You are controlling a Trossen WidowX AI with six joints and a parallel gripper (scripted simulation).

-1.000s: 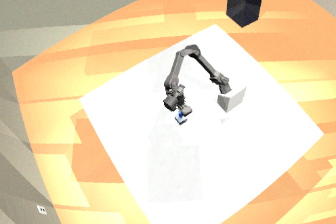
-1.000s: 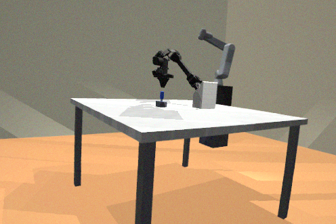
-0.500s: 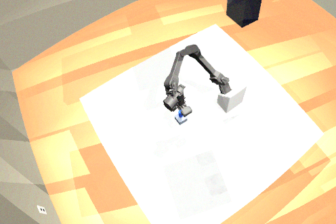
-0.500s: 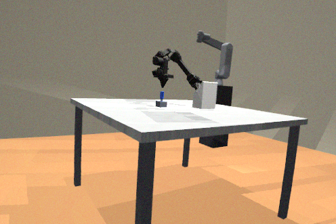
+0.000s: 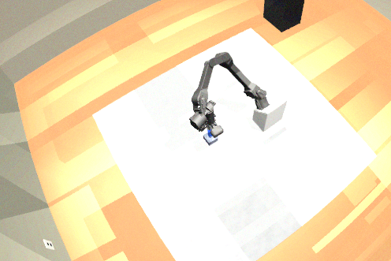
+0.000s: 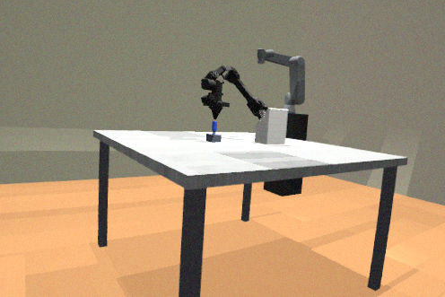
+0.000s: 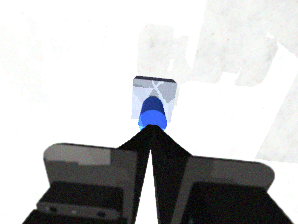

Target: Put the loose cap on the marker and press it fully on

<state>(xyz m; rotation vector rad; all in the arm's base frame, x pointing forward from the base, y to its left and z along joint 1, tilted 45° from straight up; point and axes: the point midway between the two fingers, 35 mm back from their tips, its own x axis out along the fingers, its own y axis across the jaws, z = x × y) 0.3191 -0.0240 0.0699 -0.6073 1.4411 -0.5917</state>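
Observation:
The holder block [image 5: 211,139] [image 6: 213,138] [image 7: 170,91] stands on the table [image 6: 148,147]. The marker [image 6: 214,133] stands upright in it, its narrower lower part showing in the exterior view. The blue cap [image 6: 214,126] [image 7: 152,120] sits upright on the marker's top; whether it is fully seated cannot be told. My gripper [image 6: 215,118] [image 7: 152,129] is shut and empty, pointing down, with its fingertips together just above the cap. In the wrist view the fingertips overlap the near edge of the cap's top; contact cannot be told.
The arm's base is mounted at a light grey block [image 5: 269,116] [image 6: 271,126], to the right of the holder. A second grey robot arm [image 6: 297,79] stands on a black pedestal [image 5: 284,1] [image 6: 298,126] behind the table.

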